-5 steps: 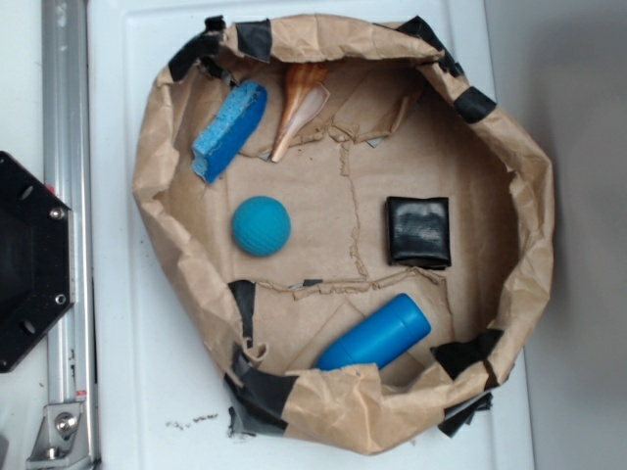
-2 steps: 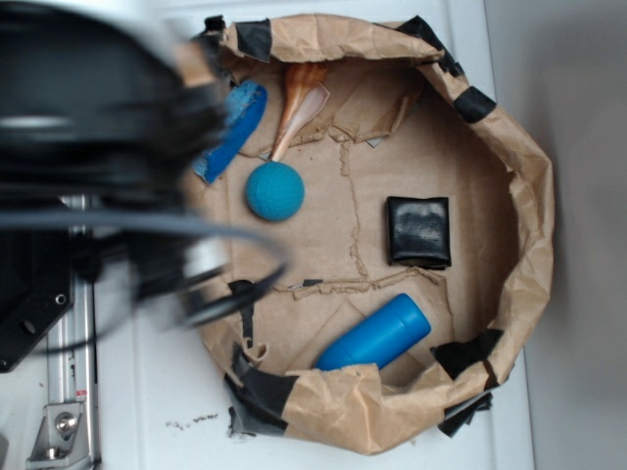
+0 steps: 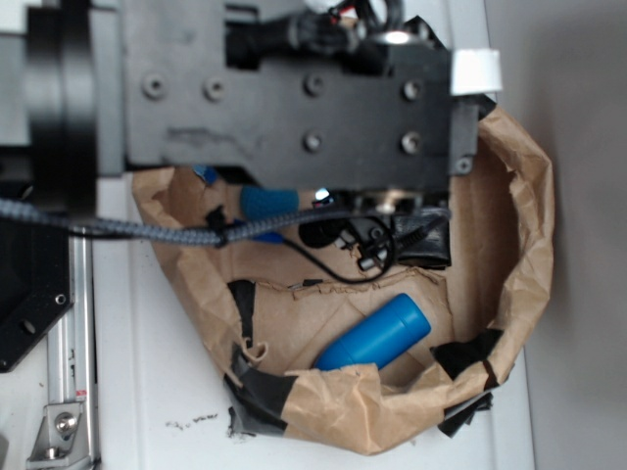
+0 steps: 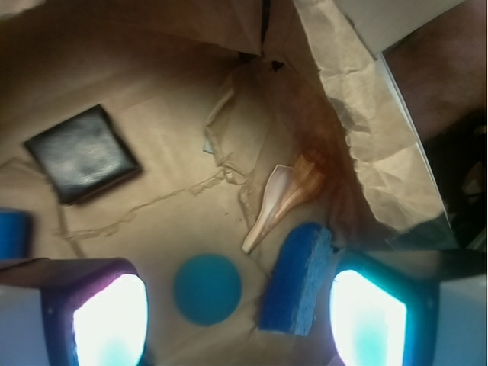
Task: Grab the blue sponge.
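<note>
1. Since a second ago the arm has swung in over the paper-lined basin (image 3: 529,225) and now fills the upper half of the exterior view, covering the top of the basin where the sponge lay in plain sight; the ball, too, seems to sit a little higher than it did.
2. From the wrist camera I see the gripper (image 4: 240,320) with its two fingers apart, one at the lower left and one at the lower right of the frame, holding nothing.
3. Between them lie the teal ball (image 4: 207,290) and the blue sponge (image 4: 297,278), the sponge just beside the right-hand finger (image 4: 366,320).
4. In the exterior view the arm hides the sponge.
5. I judge the sponge to be light, soft foam that will squash under the pads rather than slip, and not fragile.
6. I would take it across its narrow width near the middle, so I need to shift toward the lower right of the wrist frame and line the fingers up with its long edges.
7. A pale spiral shell (image 4: 278,202) lies close above the sponge's upper end, and I want to keep clear of it and of the ball.
8. Crumpled brown paper, torn in places, forms the floor, with a black square pad (image 4: 82,152) right of the middle and a blue cylinder (image 3: 377,333) near the lower rim.
9. Around the basin I see a white table (image 3: 147,392).
</note>
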`<state>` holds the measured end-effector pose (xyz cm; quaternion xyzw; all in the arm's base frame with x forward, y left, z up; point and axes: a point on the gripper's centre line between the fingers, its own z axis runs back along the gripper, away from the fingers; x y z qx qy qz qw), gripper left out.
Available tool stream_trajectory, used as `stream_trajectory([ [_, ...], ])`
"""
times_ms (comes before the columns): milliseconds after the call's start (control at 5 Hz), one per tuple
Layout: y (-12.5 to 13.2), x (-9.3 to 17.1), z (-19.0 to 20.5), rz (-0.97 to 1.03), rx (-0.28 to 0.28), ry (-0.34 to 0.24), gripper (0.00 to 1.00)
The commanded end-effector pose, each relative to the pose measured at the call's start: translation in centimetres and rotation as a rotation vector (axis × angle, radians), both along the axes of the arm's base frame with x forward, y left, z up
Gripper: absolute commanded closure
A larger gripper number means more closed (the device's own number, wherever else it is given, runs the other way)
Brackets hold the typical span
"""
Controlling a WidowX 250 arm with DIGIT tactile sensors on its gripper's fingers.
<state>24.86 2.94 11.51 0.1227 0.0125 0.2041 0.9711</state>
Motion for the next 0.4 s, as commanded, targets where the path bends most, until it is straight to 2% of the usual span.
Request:
stream_trajectory([
  [0,1.4,-2.7,-3.1,-0.055,-0.037,0.024,0.0],
  [200,1.5,-3.2,-4.4,-0.058,-0.056,0.044,0.0],
])
